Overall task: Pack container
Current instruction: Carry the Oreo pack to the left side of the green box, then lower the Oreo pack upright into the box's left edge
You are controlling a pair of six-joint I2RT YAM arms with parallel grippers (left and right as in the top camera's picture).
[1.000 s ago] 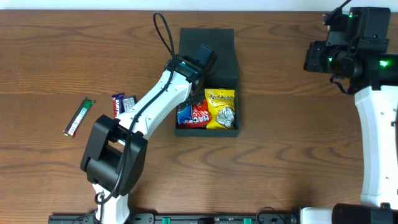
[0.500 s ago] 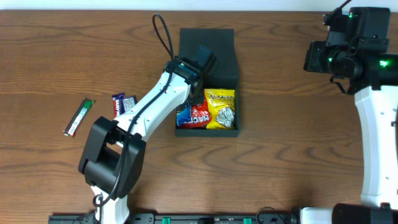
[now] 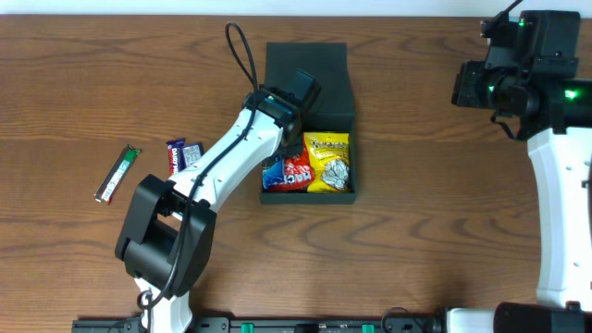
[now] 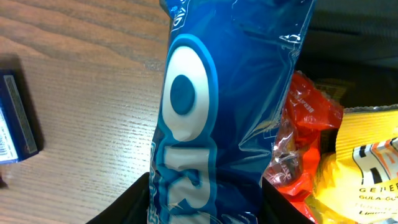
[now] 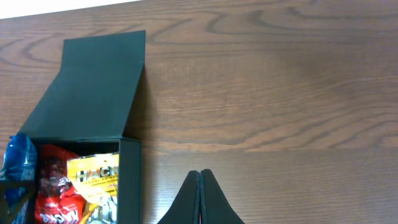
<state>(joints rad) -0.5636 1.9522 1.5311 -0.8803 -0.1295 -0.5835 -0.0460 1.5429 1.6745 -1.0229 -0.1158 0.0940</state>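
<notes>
The dark container (image 3: 350,162) stands open in the middle of the table, its flap lid (image 3: 319,65) lying flat behind it. Inside are a yellow packet (image 3: 329,159) and a red packet (image 3: 298,172). My left gripper (image 4: 205,202) is shut on a blue Oreo packet (image 4: 217,106) and holds it over the box's left side; the packet also shows in the overhead view (image 3: 275,170). My right gripper (image 5: 200,199) is shut and empty, well to the right of the container (image 5: 129,180).
A dark blue snack bar (image 3: 183,153) and a green wrapped stick (image 3: 118,173) lie on the wood at the left. The blue bar also shows at the left edge of the left wrist view (image 4: 15,118). The right arm (image 3: 518,74) stands at the far right.
</notes>
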